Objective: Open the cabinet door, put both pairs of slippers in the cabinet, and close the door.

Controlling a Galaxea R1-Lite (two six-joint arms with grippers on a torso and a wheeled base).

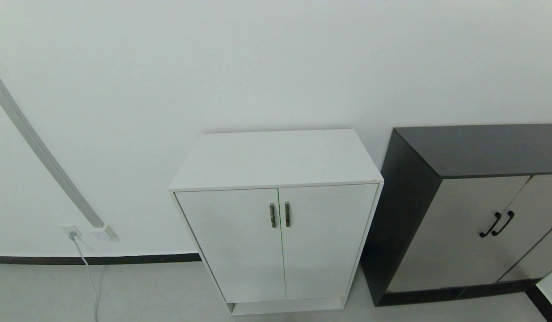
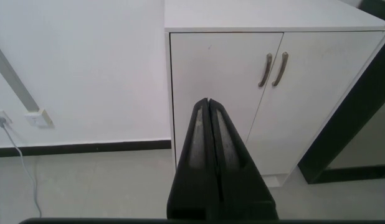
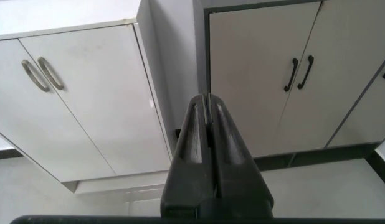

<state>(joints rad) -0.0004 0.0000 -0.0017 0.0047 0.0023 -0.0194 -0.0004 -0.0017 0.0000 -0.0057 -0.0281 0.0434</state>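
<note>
- A tall white box-shaped wooden cabinet (image 1: 276, 161) stands on the pale grey floor (image 1: 146, 295) with its back against the plain white wall (image 1: 276, 62)
- Both of its doors are shut. The flat white left door (image 1: 231, 246) and the flat white right door (image 1: 325, 241) meet in a thin line down the middle
- Two short grey metal handles stand upright side by side near the top of that line. The left handle (image 1: 272, 215) is on one door and the right handle (image 1: 287, 214) is on the other
- The black left hand (image 2: 208, 101) has its two long fingers pressed flat together and holds nothing. It is in the air in front of the white cabinet, pointing at the left door and well apart from it
- The black right hand (image 3: 208, 96) also has its fingers pressed together with nothing in them. It points at the narrow gap between the white cabinet and its dark neighbour
- A wide black cabinet (image 1: 405, 214) stands just beside the white one, on the robot's right. Its shiny pale grey doors (image 1: 459, 232) are shut and carry curved black handles (image 1: 497, 224)
- Low on the wall to the left is a small white wall socket (image 1: 70, 231), and a thin grey cable (image 1: 90, 277) hangs from it down to the floor
- A long grey strip (image 1: 39, 147) runs slanted down the wall to a spot just beside the socket
- A thin black band (image 1: 124, 258) runs along the bottom of the wall
</note>
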